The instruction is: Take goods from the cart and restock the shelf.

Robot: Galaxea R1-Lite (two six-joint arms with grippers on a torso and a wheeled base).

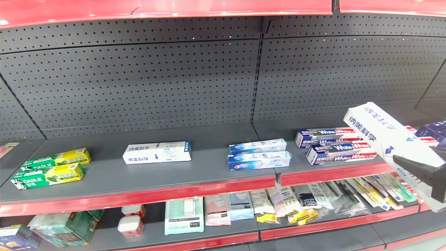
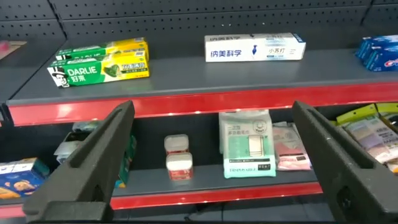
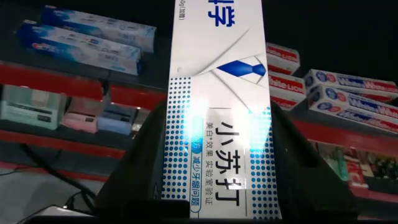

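Clamped in right gripper (image 3: 217, 180), tilted: white toothpaste box (image 1: 386, 136), presumably bound beside 1 matching box (image 1: 156, 152); left gripper (image 2: 212, 109) wide open, empty.

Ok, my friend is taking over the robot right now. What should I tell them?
Left gripper: open, empty, facing the shelf.
Right gripper: shut on a white box, held tilted in front of the shelf's right end.
Done: box is in hand. One matching box lies on the shelf, mid-left.
Left: probably set the held box beside it.
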